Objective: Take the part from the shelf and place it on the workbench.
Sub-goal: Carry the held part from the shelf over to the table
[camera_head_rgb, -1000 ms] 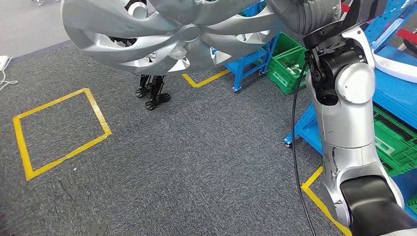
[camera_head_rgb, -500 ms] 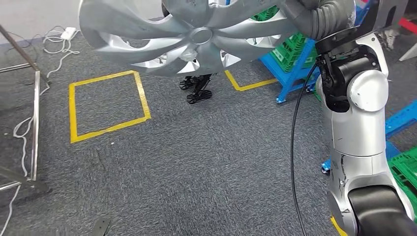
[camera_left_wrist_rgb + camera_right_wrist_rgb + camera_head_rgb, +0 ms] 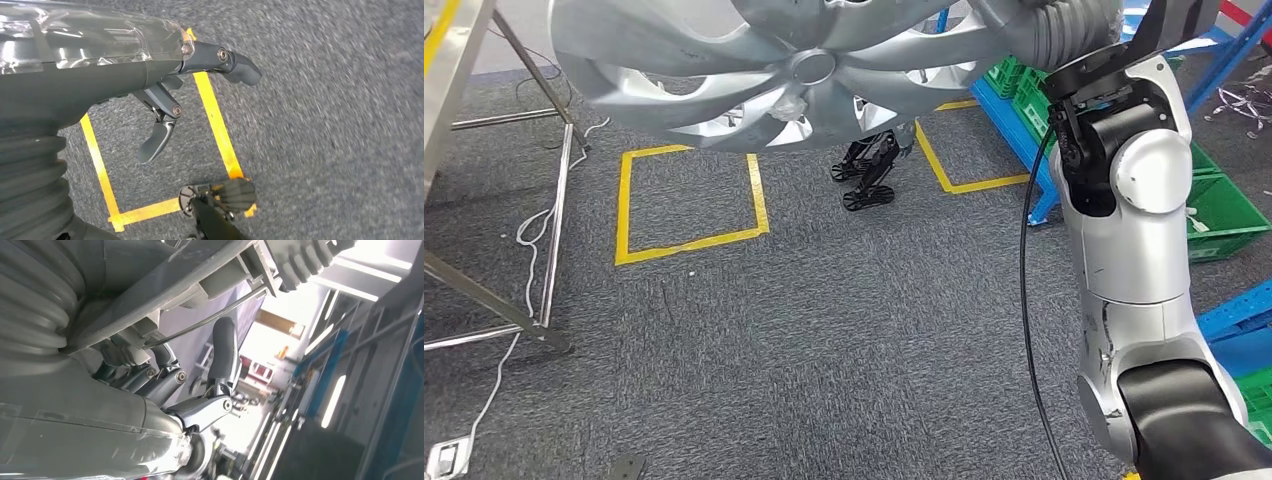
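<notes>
Right hand (image 3: 200,390) grips the hubcap (image 3: 754,70) by its rim (light, stiff, awkwardly broad plastic); left hand (image 3: 165,100) hangs spread.

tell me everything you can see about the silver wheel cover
The silver wheel cover looks like glossy moulded plastic: curved spokes sweep out from a round hub, with dark openings between them. It is held tilted high over the grey carpet, its top cut off by the head view's edge. The right hand grips its edge, fingers curled over the rim.
</notes>
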Robot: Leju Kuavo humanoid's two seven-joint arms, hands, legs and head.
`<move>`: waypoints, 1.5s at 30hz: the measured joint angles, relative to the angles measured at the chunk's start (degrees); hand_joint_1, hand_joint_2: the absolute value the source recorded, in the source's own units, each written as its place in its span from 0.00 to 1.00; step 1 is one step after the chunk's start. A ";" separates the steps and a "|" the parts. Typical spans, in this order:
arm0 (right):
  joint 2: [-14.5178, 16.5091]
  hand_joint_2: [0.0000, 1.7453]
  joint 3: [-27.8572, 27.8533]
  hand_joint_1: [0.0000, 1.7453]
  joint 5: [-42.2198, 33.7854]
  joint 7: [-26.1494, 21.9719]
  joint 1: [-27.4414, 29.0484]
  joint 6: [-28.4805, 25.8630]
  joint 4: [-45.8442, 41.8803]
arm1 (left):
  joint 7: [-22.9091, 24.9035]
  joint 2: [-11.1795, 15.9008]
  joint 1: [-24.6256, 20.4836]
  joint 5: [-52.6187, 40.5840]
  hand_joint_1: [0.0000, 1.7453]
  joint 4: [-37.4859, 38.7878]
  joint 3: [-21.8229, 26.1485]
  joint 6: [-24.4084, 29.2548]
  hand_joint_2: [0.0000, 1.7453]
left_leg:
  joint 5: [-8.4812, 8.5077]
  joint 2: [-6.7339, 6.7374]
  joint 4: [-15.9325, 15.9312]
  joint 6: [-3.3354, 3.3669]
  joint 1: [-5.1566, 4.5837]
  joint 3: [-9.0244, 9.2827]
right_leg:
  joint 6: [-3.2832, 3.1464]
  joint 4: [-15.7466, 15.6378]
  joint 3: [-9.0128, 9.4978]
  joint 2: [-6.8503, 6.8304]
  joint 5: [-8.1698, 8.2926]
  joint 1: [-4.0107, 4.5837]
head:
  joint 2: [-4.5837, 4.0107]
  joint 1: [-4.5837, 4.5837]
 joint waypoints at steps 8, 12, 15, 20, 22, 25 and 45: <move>0.14 1.00 0.12 1.00 -0.03 0.02 -0.43 0.10 -0.07 | -0.20 -0.07 -0.13 -0.13 0.00 0.21 0.00 -0.02 1.00 | 1.26 0.56 -5.74 3.39 -0.93 2.87 | 2.27 4.34 -0.98 -0.07 -4.06 -0.49 | -0.01 0.83; 0.01 1.00 -0.05 1.00 -0.04 0.01 -0.08 0.09 -0.02 | -0.19 -0.03 -0.35 -0.15 0.00 0.28 0.00 -0.02 1.00 | 1.54 -2.57 -5.80 4.12 -1.74 2.81 | 1.39 17.00 -6.71 3.45 -9.64 -0.04 | 0.00 2.15; 0.02 1.00 -0.09 1.00 -0.05 0.02 0.09 0.11 -0.03 | -0.15 -0.04 -0.32 -0.17 0.00 0.32 0.00 -0.02 1.00 | 1.75 -5.09 -5.82 4.50 -2.36 2.88 | -0.29 12.65 -5.54 4.55 -5.02 1.02 | 0.00 2.41; 0.07 1.00 -0.15 1.00 -0.14 0.00 -0.59 0.12 -0.07 | -0.21 -0.34 -0.26 -0.15 0.00 0.37 0.03 -0.07 1.00 | 3.03 -8.34 -6.64 3.75 -1.61 2.45 | -2.24 2.79 -1.61 7.19 -0.26 2.08 | 0.00 2.26; 0.14 1.00 -0.06 1.00 -0.09 0.00 -0.59 0.14 -0.07 | -0.22 -0.43 -0.12 -0.15 0.00 0.40 0.01 -0.09 1.00 | 3.03 -7.51 -6.84 3.44 -1.80 2.07 | -2.58 0.11 -0.40 5.79 0.63 1.93 | 0.00 2.52; 0.30 1.00 0.08 1.00 -0.12 -0.05 -0.70 0.14 -0.05 | -0.22 -0.43 -0.13 -0.15 0.00 0.44 -0.02 -0.09 1.00 | -0.82 -2.57 -1.05 2.56 -1.99 -0.99 | -2.41 -2.89 0.91 3.43 1.79 1.59 | 0.00 1.88; 0.52 1.00 0.11 1.00 0.04 0.05 0.61 0.09 -0.03 | 0.19 -0.47 -0.42 -0.15 0.00 0.77 -0.02 -0.20 1.00 | 1.88 -4.06 -4.91 3.72 -2.04 1.92 | -0.54 15.84 -6.22 4.07 -7.24 0.96 | 0.00 3.36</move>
